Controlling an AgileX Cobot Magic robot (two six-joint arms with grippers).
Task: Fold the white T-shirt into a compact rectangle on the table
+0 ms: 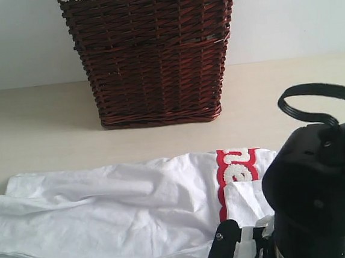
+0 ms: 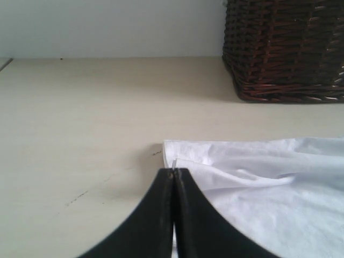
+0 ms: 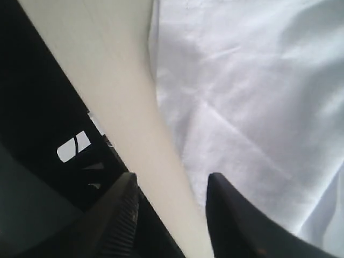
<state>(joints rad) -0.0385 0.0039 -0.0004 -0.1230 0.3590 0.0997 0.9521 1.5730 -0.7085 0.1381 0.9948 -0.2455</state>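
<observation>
On the table (image 1: 33, 123) before the basket (image 1: 154, 58), left gripper (image 2: 173, 171) pinches the shirt (image 1: 107, 213) edge, right gripper (image 3: 172, 177) gapes, seemingly readying a fold.

Creased cloth white T-shirt (image 1: 107, 213) on smooth matt table (image 1: 39, 128).

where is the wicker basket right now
In the exterior view the wicker basket stands on the table at centre back, behind the white T-shirt and apart from it.
</observation>
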